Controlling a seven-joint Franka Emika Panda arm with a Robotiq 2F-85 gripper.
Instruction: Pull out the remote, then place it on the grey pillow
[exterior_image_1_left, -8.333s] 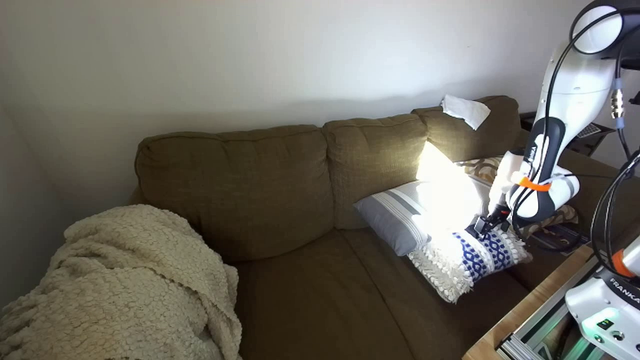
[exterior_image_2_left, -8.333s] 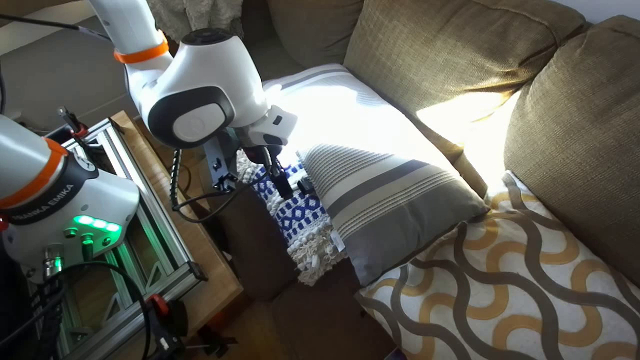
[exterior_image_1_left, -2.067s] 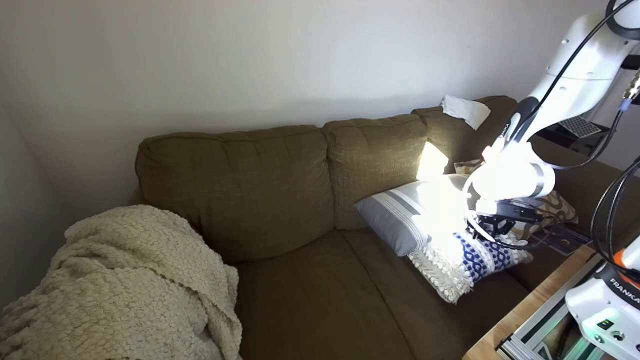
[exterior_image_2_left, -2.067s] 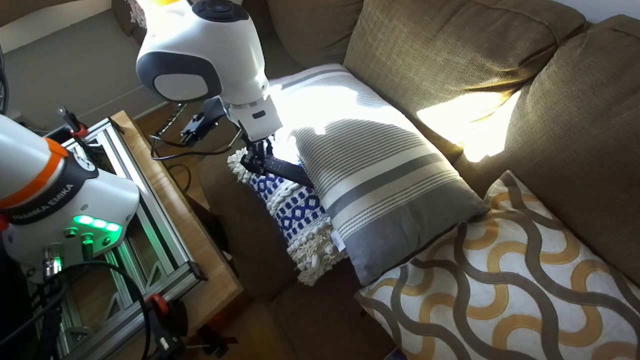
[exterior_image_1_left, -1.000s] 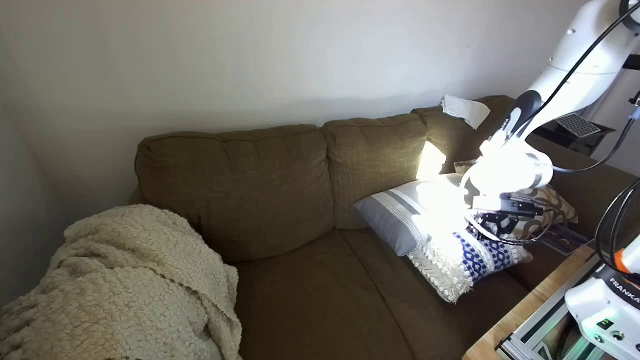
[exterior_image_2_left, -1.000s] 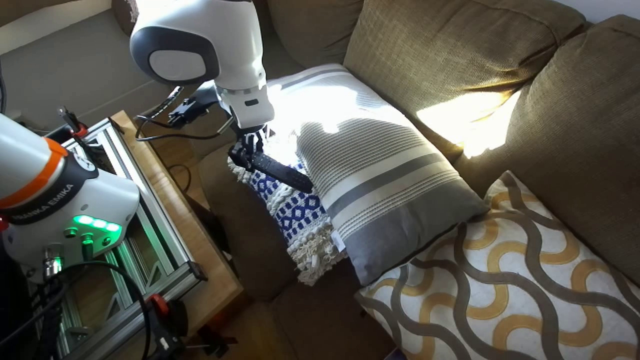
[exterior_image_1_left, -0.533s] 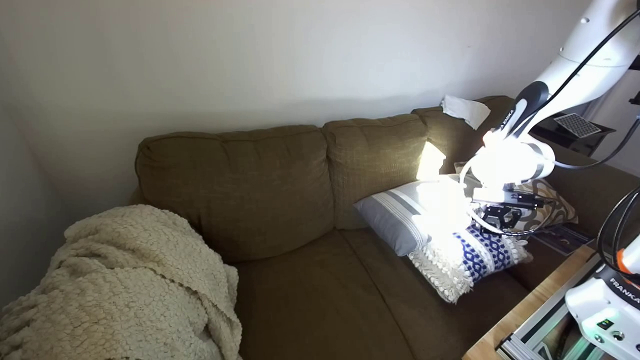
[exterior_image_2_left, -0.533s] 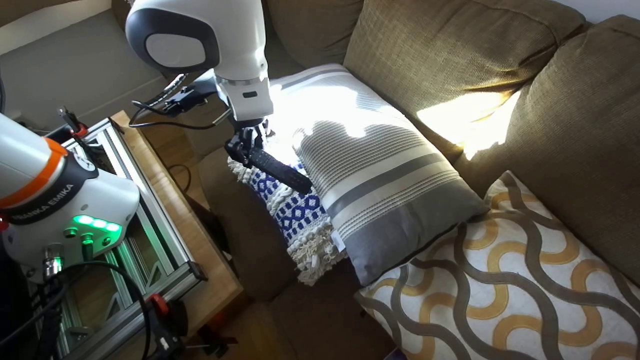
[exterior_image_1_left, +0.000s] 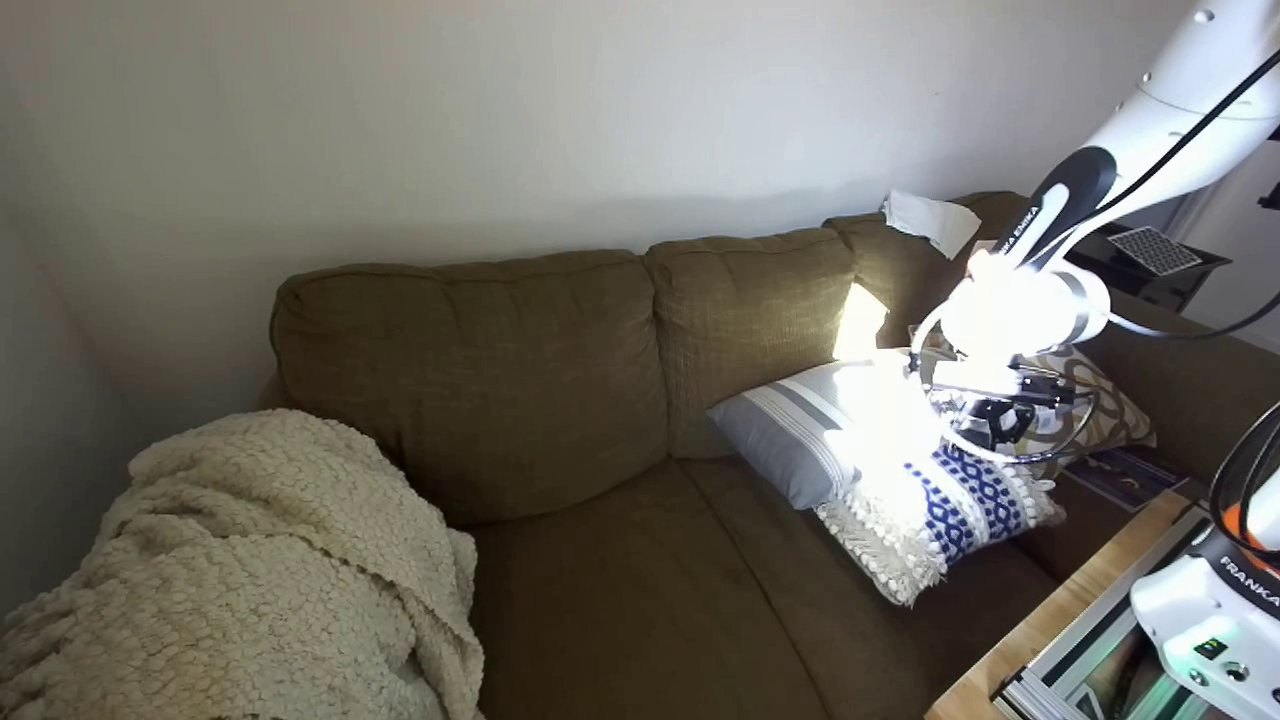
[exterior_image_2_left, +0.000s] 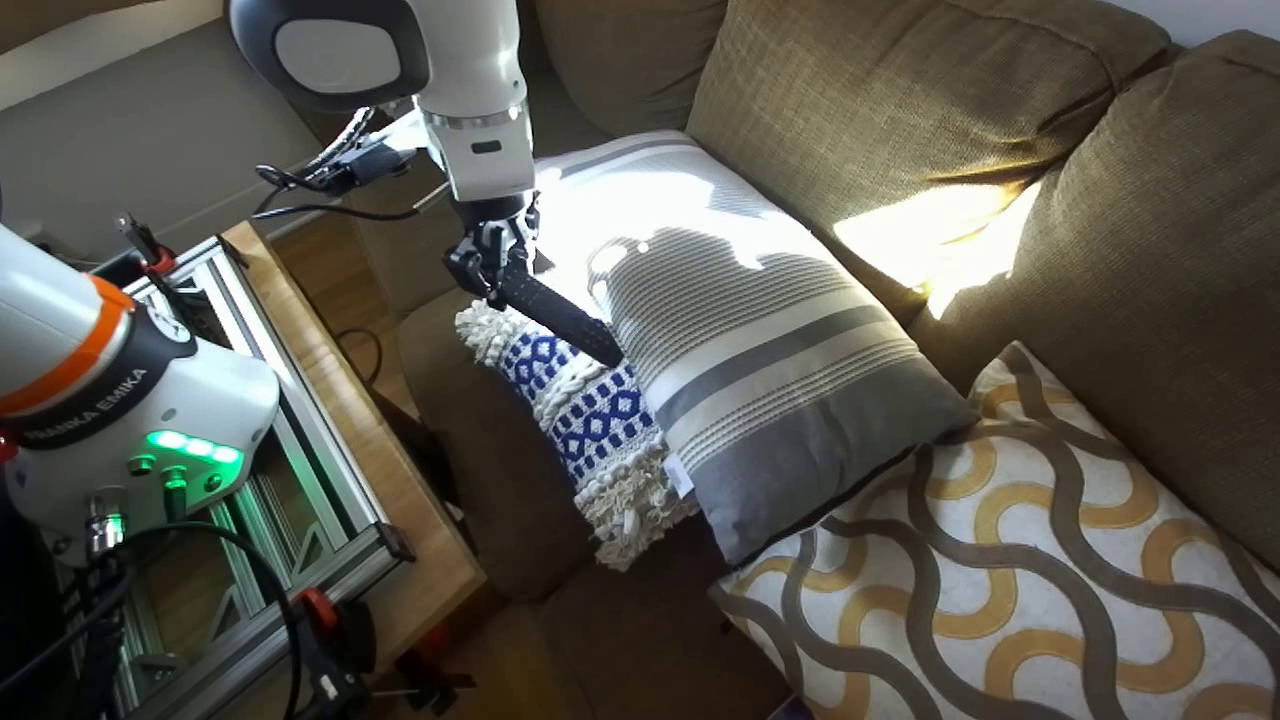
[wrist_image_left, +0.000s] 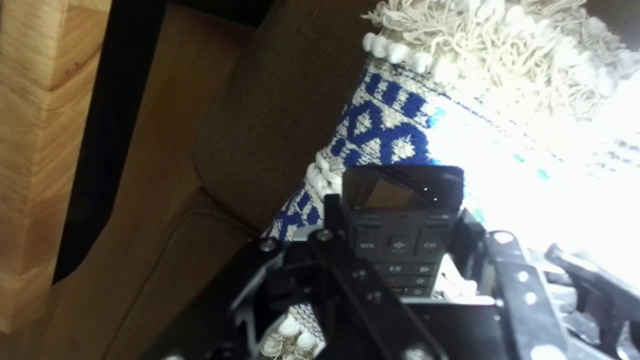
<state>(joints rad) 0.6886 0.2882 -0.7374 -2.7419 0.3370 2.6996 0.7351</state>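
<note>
A black remote (wrist_image_left: 402, 187) with a glossy panel and buttons sits crosswise between the fingers of my gripper (wrist_image_left: 400, 227), which is shut on its sides. In an exterior view the remote (exterior_image_2_left: 565, 320) slants down from the gripper (exterior_image_2_left: 512, 275), above the blue-and-white pillow. Its far end appears near the side edge of the grey pillow (exterior_image_2_left: 830, 500); whether they touch I cannot tell. That grey pillow has white and dark stripes, and strong sunlight washes out part of it (exterior_image_1_left: 765, 440). The remote's lower part is hidden behind the gripper linkage in the wrist view.
A fringed blue-and-white pillow (exterior_image_2_left: 600, 430) lies partly under the grey one. Beside them rests a tan-and-brown curve-patterned pillow (exterior_image_2_left: 1000, 580). The wooden robot table (exterior_image_2_left: 440, 580) borders the brown sofa (exterior_image_1_left: 650, 600). A fleece blanket (exterior_image_1_left: 270, 580) covers the far end.
Fingers that stood low at the grey pillow's edge earlier now grip the remote. Over the last two seconds gripper and remote have risen and drawn back slightly from that edge.
</note>
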